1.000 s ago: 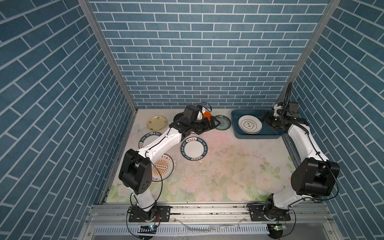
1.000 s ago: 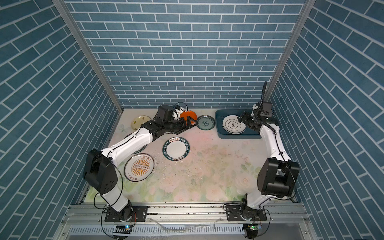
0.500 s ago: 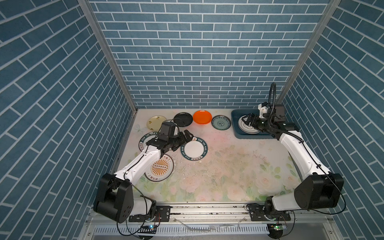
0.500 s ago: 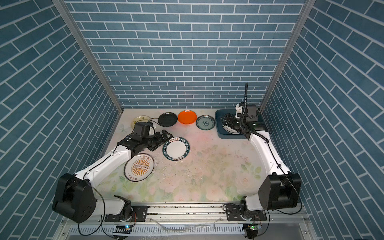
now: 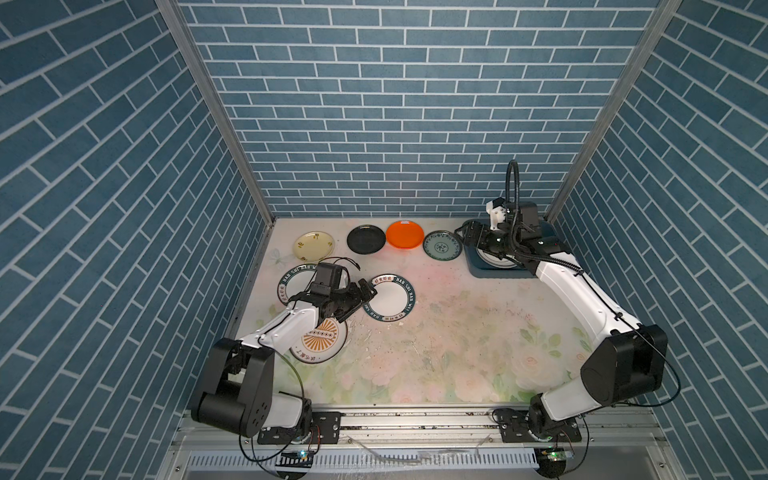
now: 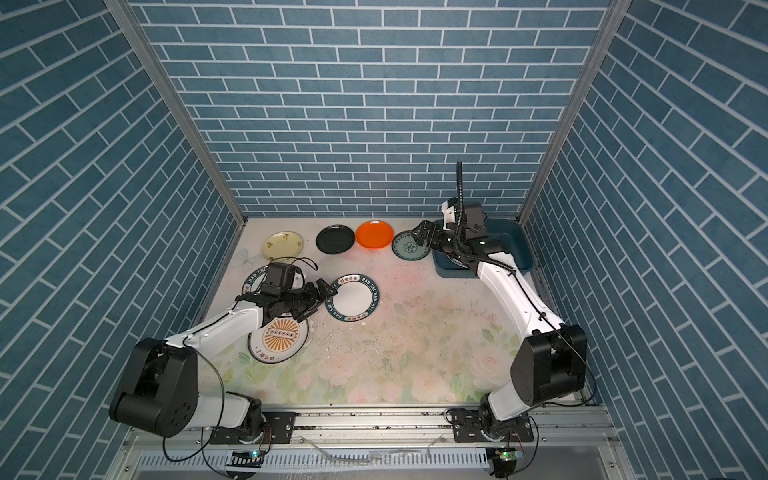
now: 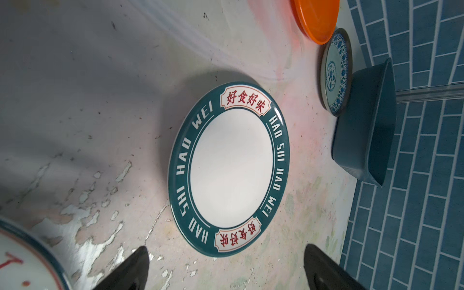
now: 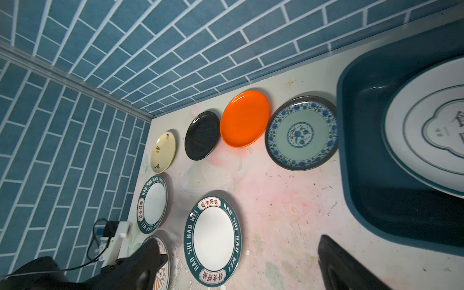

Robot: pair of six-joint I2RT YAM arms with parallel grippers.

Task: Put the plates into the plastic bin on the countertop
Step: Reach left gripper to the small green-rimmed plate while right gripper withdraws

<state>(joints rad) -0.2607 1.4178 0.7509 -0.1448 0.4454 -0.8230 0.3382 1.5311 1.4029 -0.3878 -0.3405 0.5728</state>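
A: Left hand point(image 5: 362, 292) is hovering low over the table point(image 5: 457, 332), spread open and empty. The lettered plate point(image 5: 388, 298) is lying flat just ahead of it. Reads as the approach for the next pick.
B: Next move?
A: It's needing a close on the near rim. The plate's flat, so probably sliding.
B: Right side?
A: Right hand point(image 5: 467, 235) is also standing open and empty, with the plastic bin point(image 5: 498, 274) beside and behind it. The ringed plate point(image 8: 426, 130) is sitting inside.
B: Blind spots?
A: Left arm is covering part of the second lettered plate point(image 5: 296, 284) and the sunburst plate point(image 5: 322, 353). Right arm is blocking most of the bin, but I can still tell the ringed plate's lying underneath.
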